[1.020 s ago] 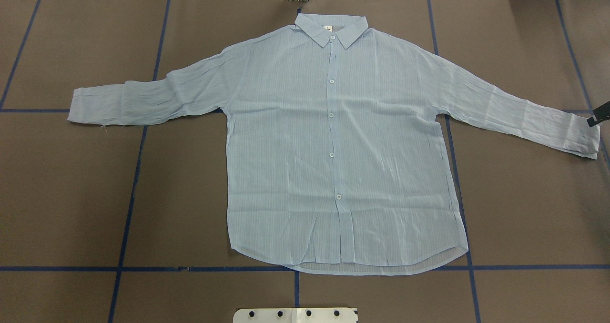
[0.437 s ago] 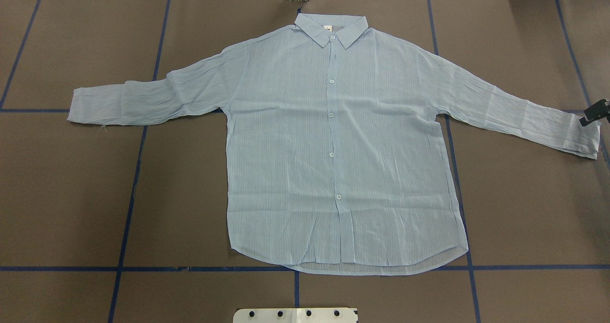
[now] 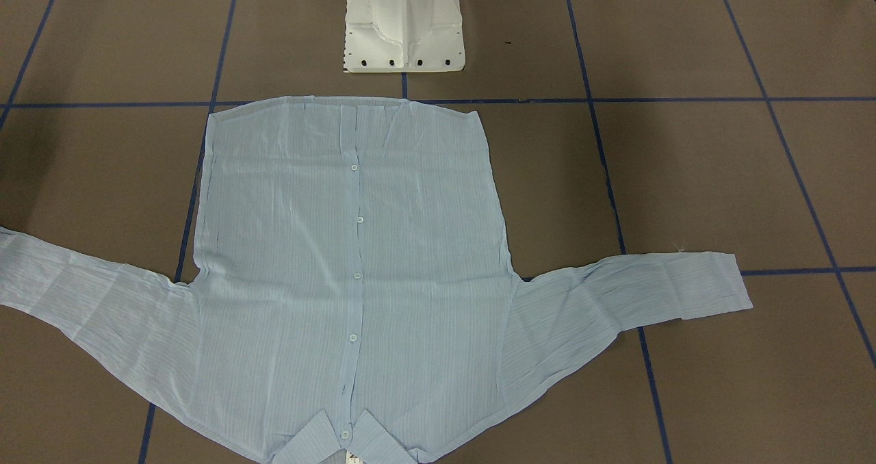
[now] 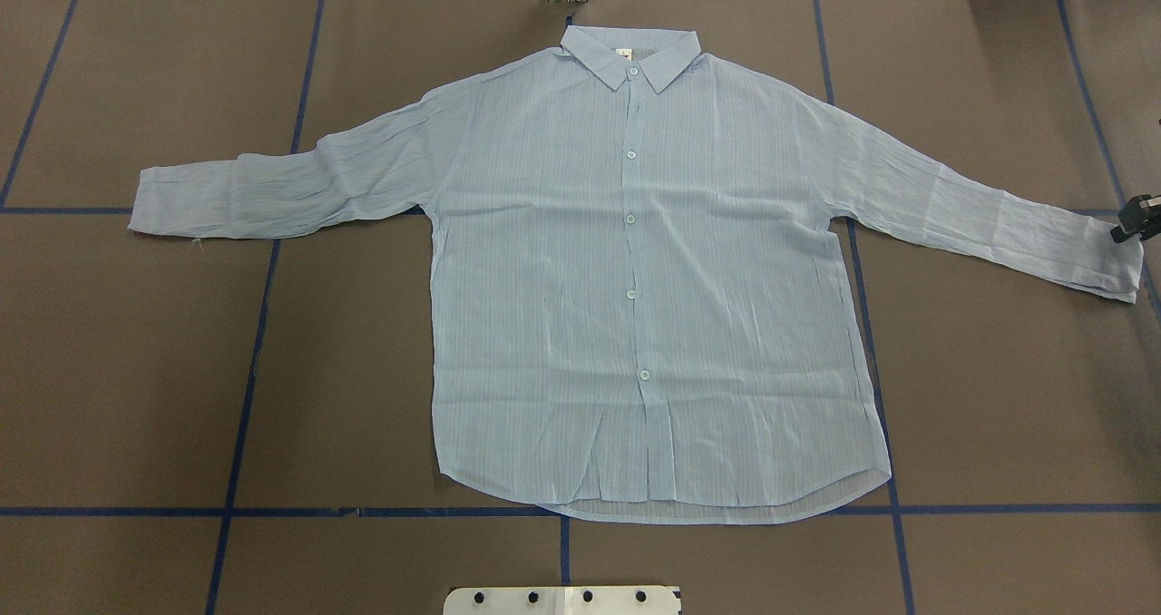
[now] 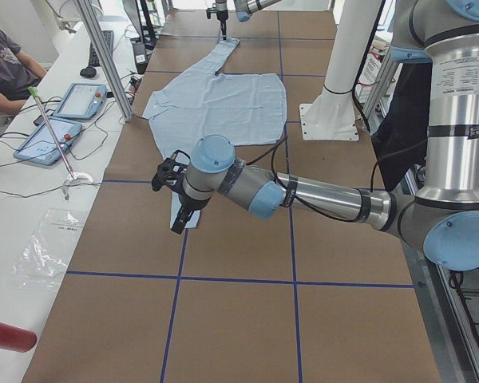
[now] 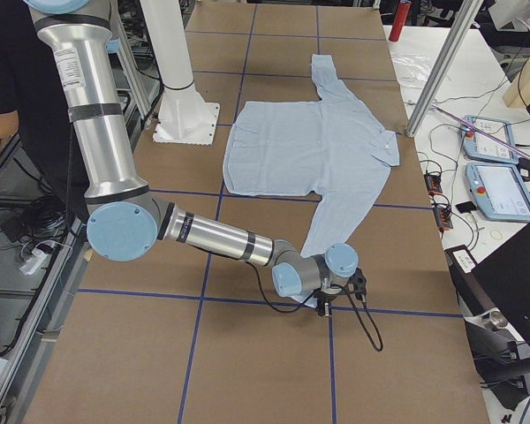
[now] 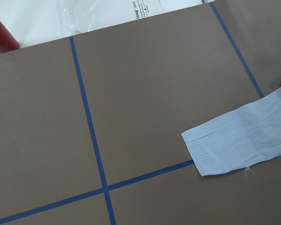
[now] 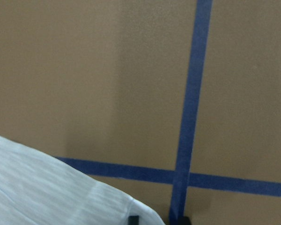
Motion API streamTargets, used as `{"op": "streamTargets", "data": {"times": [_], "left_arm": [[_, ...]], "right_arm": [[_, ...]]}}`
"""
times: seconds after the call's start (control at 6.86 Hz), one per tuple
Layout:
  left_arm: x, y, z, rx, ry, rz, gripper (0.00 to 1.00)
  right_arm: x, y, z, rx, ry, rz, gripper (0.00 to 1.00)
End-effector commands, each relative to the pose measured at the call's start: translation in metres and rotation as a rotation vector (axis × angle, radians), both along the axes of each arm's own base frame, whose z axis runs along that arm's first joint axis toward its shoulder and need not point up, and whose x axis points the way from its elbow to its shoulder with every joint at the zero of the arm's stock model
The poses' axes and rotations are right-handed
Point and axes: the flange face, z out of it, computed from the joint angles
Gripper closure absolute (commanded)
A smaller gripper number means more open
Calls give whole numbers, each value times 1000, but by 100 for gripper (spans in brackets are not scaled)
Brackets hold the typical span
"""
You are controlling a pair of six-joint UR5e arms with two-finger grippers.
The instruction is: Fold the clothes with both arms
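One shirt [image 4: 635,279] lies flat on the bench [image 4: 136,370]. The left hand [image 5: 179,222] and right hand [image 4: 1125,232] are each by a cuff; the left is fully open, the right about half open.

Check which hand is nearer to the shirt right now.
Right. The right hand is at the edge of the shirt's right cuff, overlapping it from overhead. The left hand hangs raised just beyond the left cuff, outside the overhead view.
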Motion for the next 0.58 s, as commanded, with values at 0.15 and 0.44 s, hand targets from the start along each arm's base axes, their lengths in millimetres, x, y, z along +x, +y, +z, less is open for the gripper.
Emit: {"op": "streamTargets", "data": {"times": [0.15, 0.44], "left_arm": [[0, 0, 1, 1, -2, 1, 0], [0, 0, -2, 6, 0, 2, 0]], "right_arm": [[-4, -4, -15, 23, -14, -1, 100], [-12, -9, -71, 13, -147, 30, 100]]}}
